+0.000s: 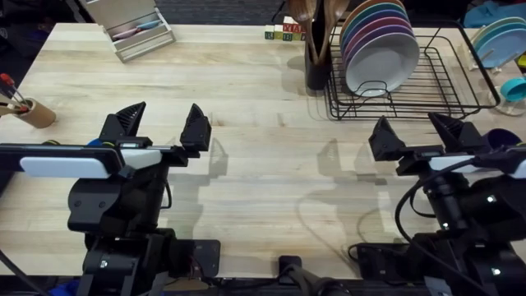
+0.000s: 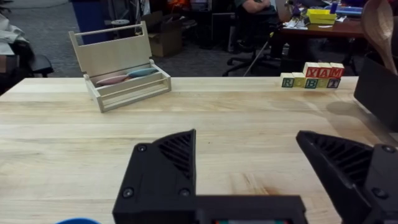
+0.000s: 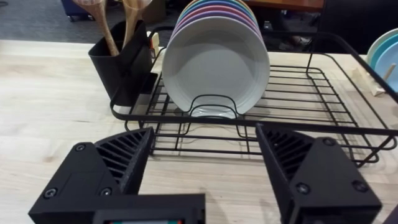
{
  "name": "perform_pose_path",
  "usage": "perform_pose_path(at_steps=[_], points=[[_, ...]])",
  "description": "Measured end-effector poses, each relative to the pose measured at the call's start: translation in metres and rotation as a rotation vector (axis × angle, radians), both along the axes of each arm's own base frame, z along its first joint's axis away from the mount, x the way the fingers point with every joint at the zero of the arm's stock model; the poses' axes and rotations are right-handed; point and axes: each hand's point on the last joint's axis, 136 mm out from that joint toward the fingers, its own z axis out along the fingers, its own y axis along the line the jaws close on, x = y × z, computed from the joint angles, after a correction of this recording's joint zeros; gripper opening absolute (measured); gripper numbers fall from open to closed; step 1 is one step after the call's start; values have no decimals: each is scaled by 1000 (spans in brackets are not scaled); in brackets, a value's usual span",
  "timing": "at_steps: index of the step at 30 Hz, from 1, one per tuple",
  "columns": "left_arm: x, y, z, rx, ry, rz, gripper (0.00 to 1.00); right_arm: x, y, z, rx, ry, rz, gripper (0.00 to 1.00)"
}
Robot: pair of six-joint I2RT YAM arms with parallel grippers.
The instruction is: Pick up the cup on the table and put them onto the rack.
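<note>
Tabletop (image 1: 271,164) bare btwn arms; both jaws released, rack (image 1: 427,86) at far-right edge.

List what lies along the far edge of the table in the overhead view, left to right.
Grey tray organiser → lettered blocks → utensil holder → row of plates in the rack.

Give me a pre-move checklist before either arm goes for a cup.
1. Left pincer open: ok.
2. Right pincer open: ok.
3. Both pincers empty: ok.
4. Free room in rack beside plates: ok.
5. Blue cup in clear sight: not ok, a rim sliver, the rest hidden.
6. Blue cup upright: cannot tell.
</note>
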Motion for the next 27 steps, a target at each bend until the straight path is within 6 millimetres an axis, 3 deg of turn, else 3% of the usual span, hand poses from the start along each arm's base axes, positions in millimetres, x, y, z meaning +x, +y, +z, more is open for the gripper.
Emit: perform_pose_path(at_steps=[21, 24, 27], points=[[-3, 1, 3, 0, 25, 7, 993, -6, 2, 2, 1, 52, 15, 994], [-9, 3, 24, 8, 21, 15, 993, -15, 3, 22, -2, 65, 19, 994], [-18, 3, 63, 39, -22, 17, 993, -27, 3, 57, -6, 43, 19, 994]])
